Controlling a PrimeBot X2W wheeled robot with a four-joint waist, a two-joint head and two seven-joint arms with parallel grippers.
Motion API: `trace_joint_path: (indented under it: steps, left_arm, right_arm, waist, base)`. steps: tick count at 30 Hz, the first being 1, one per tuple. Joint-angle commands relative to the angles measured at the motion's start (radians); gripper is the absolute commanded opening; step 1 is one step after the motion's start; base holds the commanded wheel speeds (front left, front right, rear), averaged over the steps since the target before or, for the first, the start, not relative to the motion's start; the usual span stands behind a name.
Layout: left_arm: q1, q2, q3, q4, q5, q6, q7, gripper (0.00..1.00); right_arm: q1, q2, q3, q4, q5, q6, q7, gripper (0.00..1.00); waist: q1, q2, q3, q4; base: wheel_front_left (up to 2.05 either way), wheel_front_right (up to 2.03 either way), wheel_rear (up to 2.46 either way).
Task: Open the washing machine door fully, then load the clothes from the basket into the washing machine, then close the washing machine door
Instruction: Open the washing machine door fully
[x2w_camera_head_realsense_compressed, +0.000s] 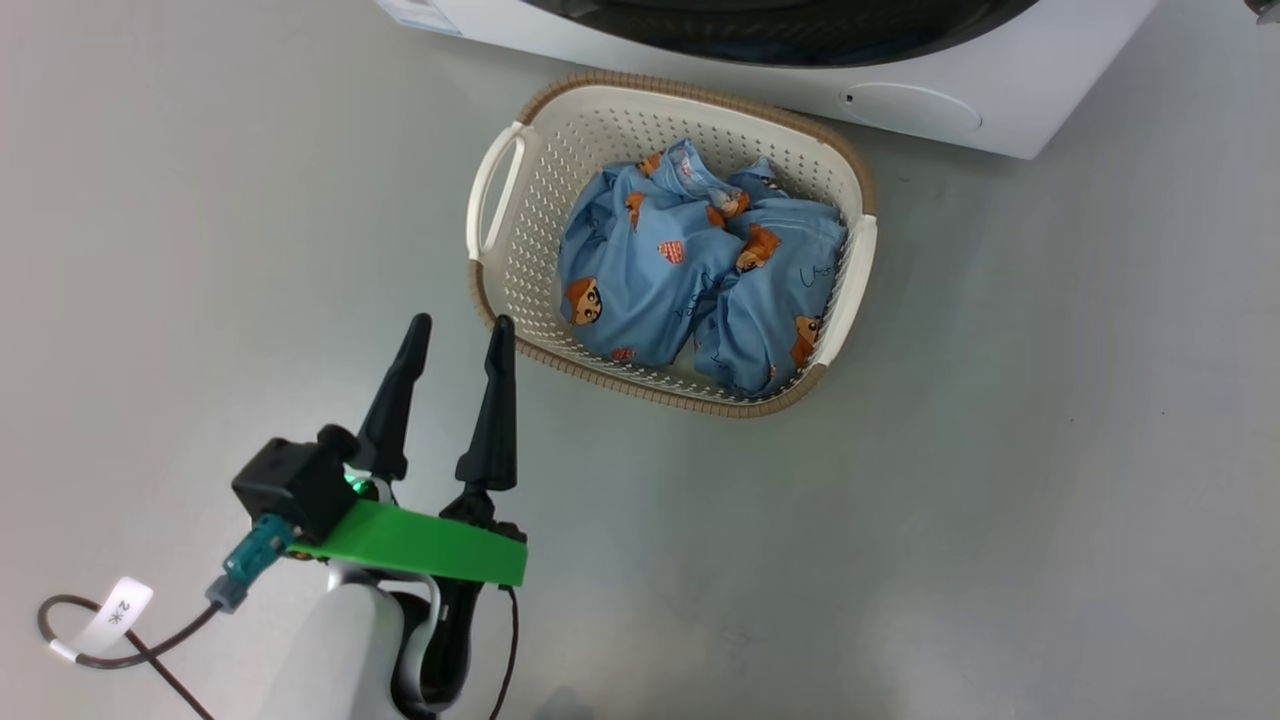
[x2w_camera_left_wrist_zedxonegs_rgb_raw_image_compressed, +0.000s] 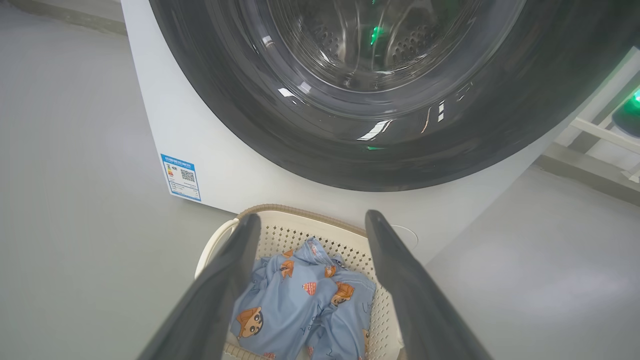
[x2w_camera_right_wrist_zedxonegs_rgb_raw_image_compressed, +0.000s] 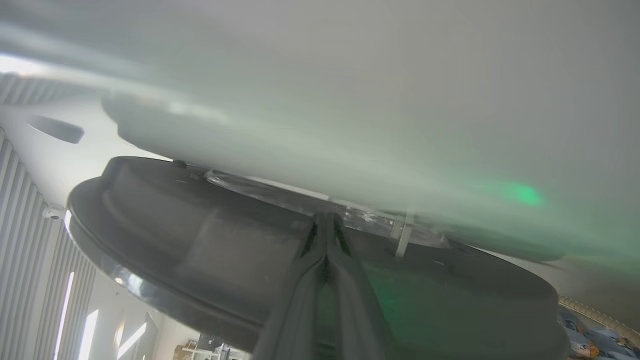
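Note:
The cream basket (x2w_camera_head_realsense_compressed: 500, 270) stands on the floor right in front of the washing machine (x2w_camera_head_realsense_compressed: 1000, 60), with light blue printed clothes (x2w_camera_head_realsense_compressed: 690, 280) bundled in it. My left gripper (x2w_camera_head_realsense_compressed: 462, 322) hovers open and empty just left of the basket's near corner. In the left wrist view its fingers (x2w_camera_left_wrist_zedxonegs_rgb_raw_image_compressed: 400, 280) frame the clothes (x2w_camera_left_wrist_zedxonegs_rgb_raw_image_compressed: 300, 300), and the glossy black washing machine door (x2w_camera_left_wrist_zedxonegs_rgb_raw_image_compressed: 380, 75) looms above. In the right wrist view my right gripper (x2w_camera_right_wrist_zedxonegs_rgb_raw_image_compressed: 326, 216) is shut, its tips at the seam between the door's dark rim (x2w_camera_right_wrist_zedxonegs_rgb_raw_image_compressed: 200, 240) and the machine's white front (x2w_camera_right_wrist_zedxonegs_rgb_raw_image_compressed: 350, 100).
Grey floor (x2w_camera_head_realsense_compressed: 1000, 500) surrounds the basket on the left, right and near sides. A blue label (x2w_camera_left_wrist_zedxonegs_rgb_raw_image_compressed: 181, 177) and a round flap (x2w_camera_head_realsense_compressed: 910, 105) sit low on the washer's front. A loose cable (x2w_camera_head_realsense_compressed: 100, 650) trails by my left arm.

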Motion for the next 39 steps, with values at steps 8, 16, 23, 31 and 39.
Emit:
trace_joint_path:
  steps: [8,16,23,31,39]
  left_arm:
    - [-0.011,0.019,0.021,-0.026,-0.011,0.016,-0.006,1.0]
    - [0.001,0.019,0.033,-0.018,0.005,0.015,-0.006,1.0]
    - [0.017,0.019,0.044,-0.012,0.02,0.013,-0.006,1.0]
    - [0.036,0.019,0.05,-0.008,0.031,0.011,-0.006,1.0]
    - [0.056,0.019,0.061,-0.007,0.042,0.005,-0.006,1.0]
  right_arm:
    - [0.0,0.032,0.026,-0.038,-0.023,0.008,0.027,0.0]
    - [0.05,0.053,0.04,-0.059,-0.013,0.008,0.049,0.0]
    - [0.104,0.073,0.056,-0.077,-0.011,0.008,0.065,0.0]
    - [0.166,0.103,0.077,-0.098,-0.005,0.008,0.087,0.0]
    - [0.221,0.134,0.106,-0.114,-0.003,0.008,0.117,0.0]
  waist:
    - [0.0,0.0,-0.011,0.002]
    - [0.0,0.0,-0.052,-0.015]
    - [0.0,0.0,-0.085,-0.03]
    - [0.0,0.0,-0.123,-0.044]
    - [0.0,0.0,-0.155,-0.05]
  base:
    - [0.0,0.0,0.0]
    - [0.0,0.0,0.0]
    - [0.0,0.0,0.0]
    - [0.0,0.0,0.0]
    - [0.0,0.0,0.0]
